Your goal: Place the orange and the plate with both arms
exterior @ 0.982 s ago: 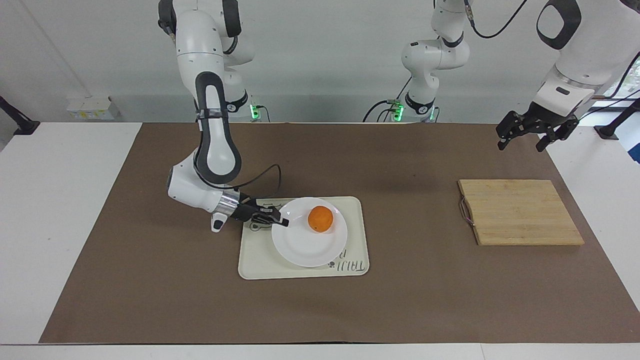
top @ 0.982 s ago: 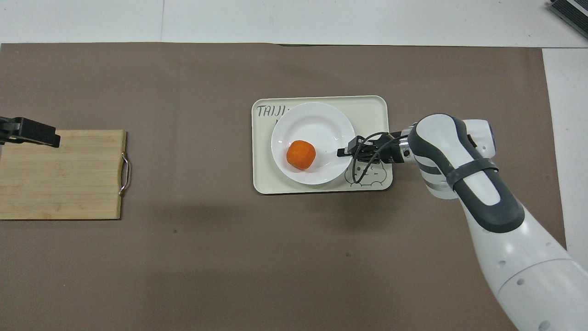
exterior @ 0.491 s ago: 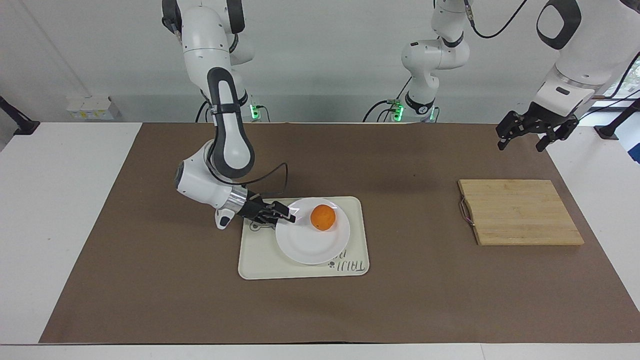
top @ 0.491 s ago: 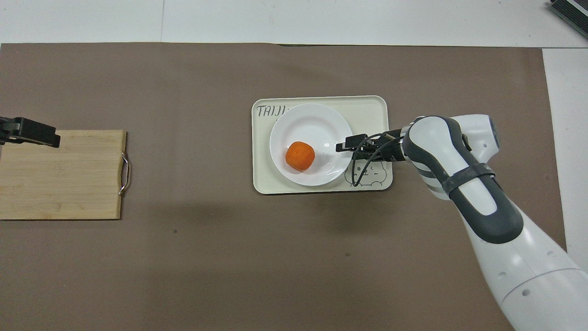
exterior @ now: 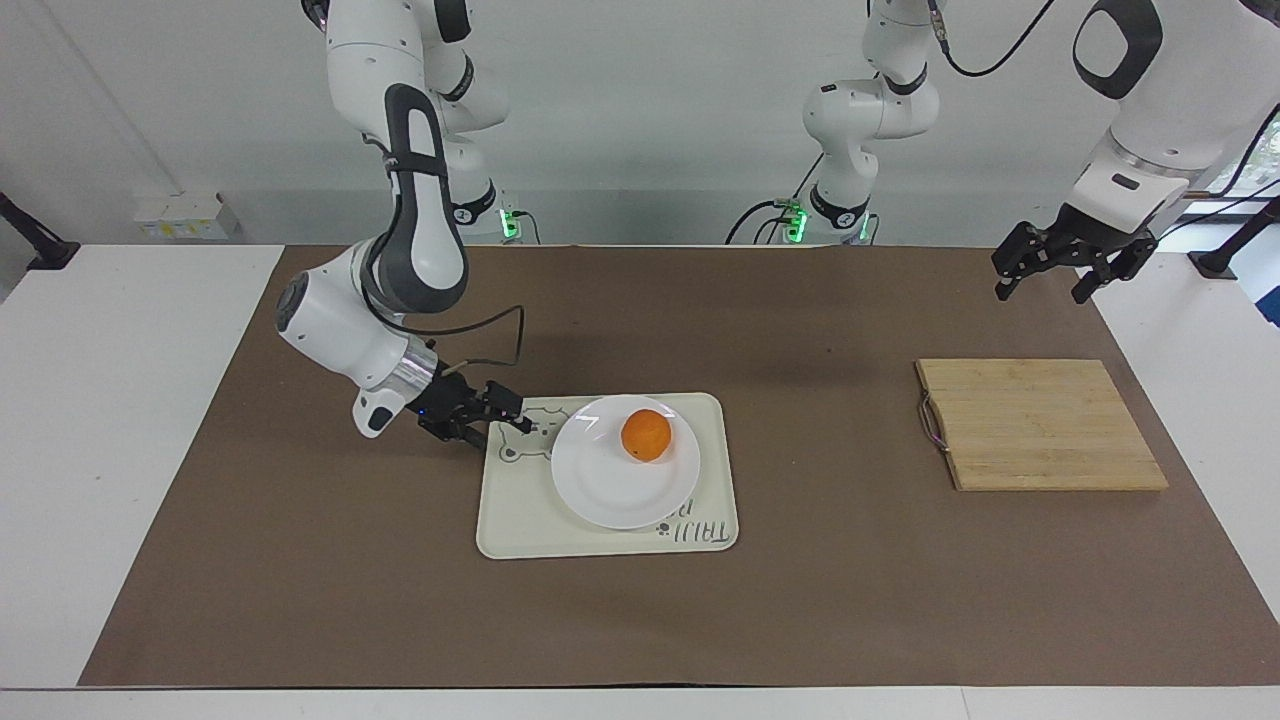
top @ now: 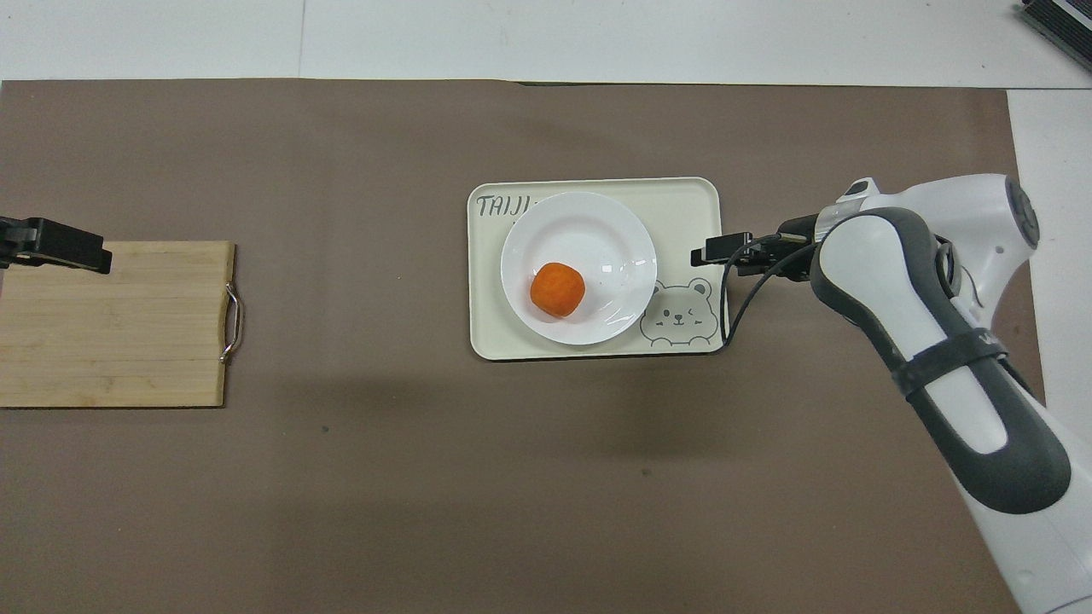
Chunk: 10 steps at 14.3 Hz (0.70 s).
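A cream bear-printed tray lies mid-table; a wooden cutting board lies toward the left arm's end.

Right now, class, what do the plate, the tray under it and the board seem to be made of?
Plate: glossy white, likely glazed ceramic; it shows highlights.
Tray: matte cream, probably plastic; printed bear and lettering.
Cutting board: pale wood or bamboo, visible strips, with a metal handle.

Robotics lab: white arms bolted at a white table with brown mat, bare wall, trailing cables.
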{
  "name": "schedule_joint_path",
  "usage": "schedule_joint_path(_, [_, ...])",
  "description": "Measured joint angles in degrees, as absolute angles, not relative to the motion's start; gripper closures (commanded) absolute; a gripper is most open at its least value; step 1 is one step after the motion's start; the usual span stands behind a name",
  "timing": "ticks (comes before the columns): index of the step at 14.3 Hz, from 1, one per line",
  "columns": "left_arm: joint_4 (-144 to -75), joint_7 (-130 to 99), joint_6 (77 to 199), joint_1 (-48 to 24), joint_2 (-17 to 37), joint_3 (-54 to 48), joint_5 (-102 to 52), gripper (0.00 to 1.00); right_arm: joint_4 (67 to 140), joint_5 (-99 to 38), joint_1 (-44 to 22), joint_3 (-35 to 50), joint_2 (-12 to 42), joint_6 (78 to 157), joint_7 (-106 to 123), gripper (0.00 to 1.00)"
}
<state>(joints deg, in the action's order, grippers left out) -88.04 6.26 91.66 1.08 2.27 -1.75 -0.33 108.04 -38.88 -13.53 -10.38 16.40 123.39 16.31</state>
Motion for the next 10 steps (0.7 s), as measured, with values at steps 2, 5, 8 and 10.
schedule_joint_path(2, [-88.0,6.3,91.7,1.1,2.3,-1.7,-0.3,0.0,107.9,-30.1,-13.0,-10.4,12.9,120.2,12.7,0.0])
schedule_joint_path(5, [-88.0,6.3,91.7,1.1,2.3,-1.7,-0.3,0.0,107.9,-22.4,-10.4,-10.6,9.5,114.4,11.2,0.0])
schedule_joint_path(8, [-88.0,6.3,91.7,1.1,2.3,-1.7,-0.3,0.0,107.9,-15.4,-6.8,-10.8,7.7,108.4,11.1,0.0])
schedule_joint_path(10, [-88.0,6.3,91.7,1.1,2.3,-1.7,-0.3,0.0,107.9,-13.0,-4.1,-10.9,6.9,105.4,11.1,0.0])
